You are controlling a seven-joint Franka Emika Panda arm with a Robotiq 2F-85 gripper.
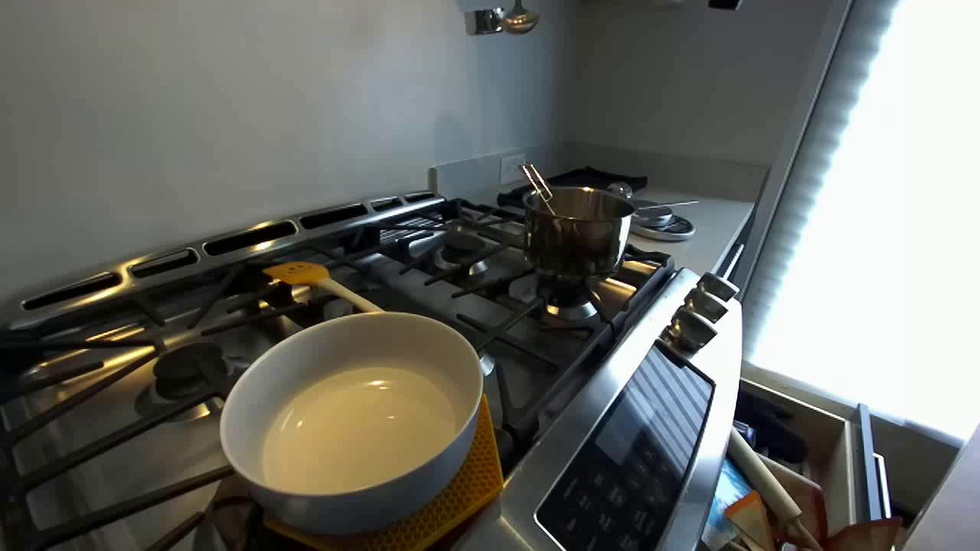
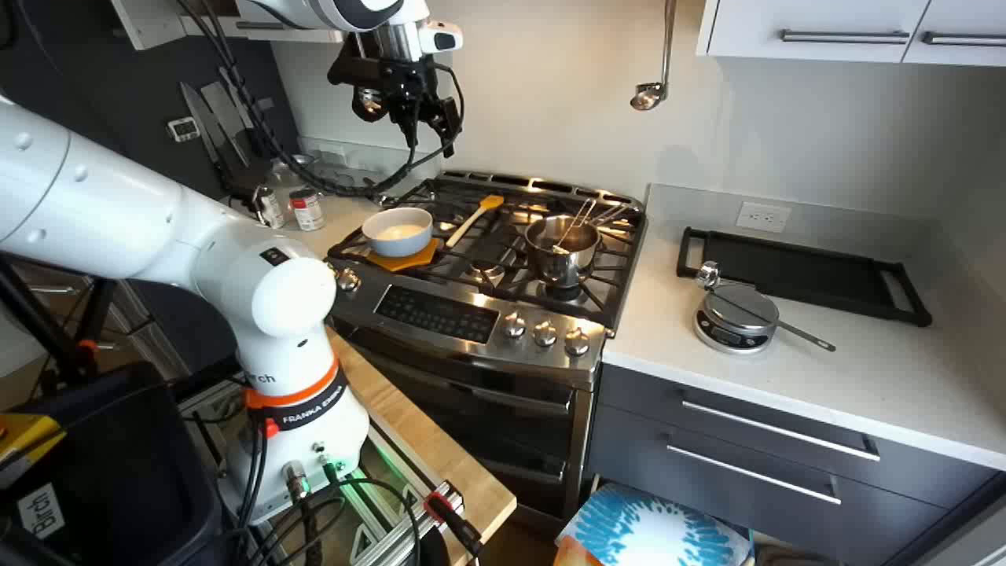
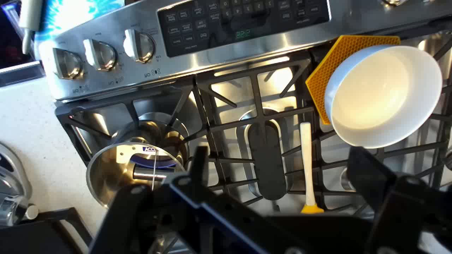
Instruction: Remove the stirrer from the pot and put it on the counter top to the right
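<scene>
Claw (image 3: 278, 150) fingers spread, higher than and well apart from pot (image 2: 556, 269); stirrer (image 2: 573, 226) leaning in pot, lower end hard to make out; table (image 2: 654, 318) near pot, bearing scale (image 2: 729, 336)

Pale wall (image 2: 542, 102), white cabinets (image 2: 841, 17).

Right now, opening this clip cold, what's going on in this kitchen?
A robot arm reaches over a stove, handling nothing yet: its tool hangs wide open with nothing in it. A stirrer leans in the steel pot, one end poking above the rim, so it has not been taken out. A white pan sits on a yellow mat, with a spatula lying nearby. The counter beside the steel pot holds a scale with a ladle across it and a black tray.
</scene>
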